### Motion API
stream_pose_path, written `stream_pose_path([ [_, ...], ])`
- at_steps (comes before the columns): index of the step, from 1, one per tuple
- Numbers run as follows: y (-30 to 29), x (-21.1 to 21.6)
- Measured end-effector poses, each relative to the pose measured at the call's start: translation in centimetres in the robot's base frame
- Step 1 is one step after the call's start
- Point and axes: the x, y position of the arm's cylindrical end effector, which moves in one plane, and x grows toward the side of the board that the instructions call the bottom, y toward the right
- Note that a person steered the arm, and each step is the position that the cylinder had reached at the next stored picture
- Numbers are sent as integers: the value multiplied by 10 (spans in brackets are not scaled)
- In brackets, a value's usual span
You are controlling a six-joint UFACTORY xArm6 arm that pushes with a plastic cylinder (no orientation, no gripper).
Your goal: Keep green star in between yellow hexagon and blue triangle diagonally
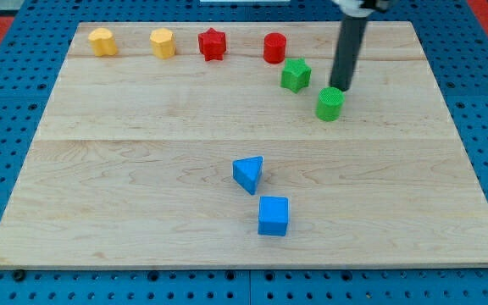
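Rod: the arm's dark rod came down at the view's upper right, its tip [341, 87] on the table [142, 178] just above the green cylinder [330, 103] and right of the green star [295, 74].
Fingers: the arm carried none, only the rod, so there was nothing to spread or pinch.
Green star: it sat near the view's top, right of centre, just below and right of the red cylinder [274, 47].
Yellow hexagon: it stood in the top row at the view's left [163, 42], with a second yellow block [102, 41] further left, its shape hard to make out.
Blue triangle: it lay below mid-table [248, 174], well apart from the star, with a blue cube [273, 215] just below it.
Red star: it stood in the top row [213, 43], between the hexagon and the red cylinder.
Risk, cylinder: the tip looked nearer the green cylinder than the star, so a stroke from there could have shoved the wrong green block.
Risk, glancing push: an off-centre push on the star's points could have spun it aside.
Risk, neighbours: a leftward push could have driven the star into the red cylinder.
Risk, overshoot: a long push could have knocked the triangle and shifted the diagonal.
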Motion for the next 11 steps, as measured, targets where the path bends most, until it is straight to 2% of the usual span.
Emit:
stream_pose_path([
  [1, -9, -30],
  [3, -99, -3],
  [4, -124, -6],
  [5, -97, -24],
  [6, -135, -26],
  [8, -209, 4],
  [10, -223, 23],
  [11, -194, 10],
])
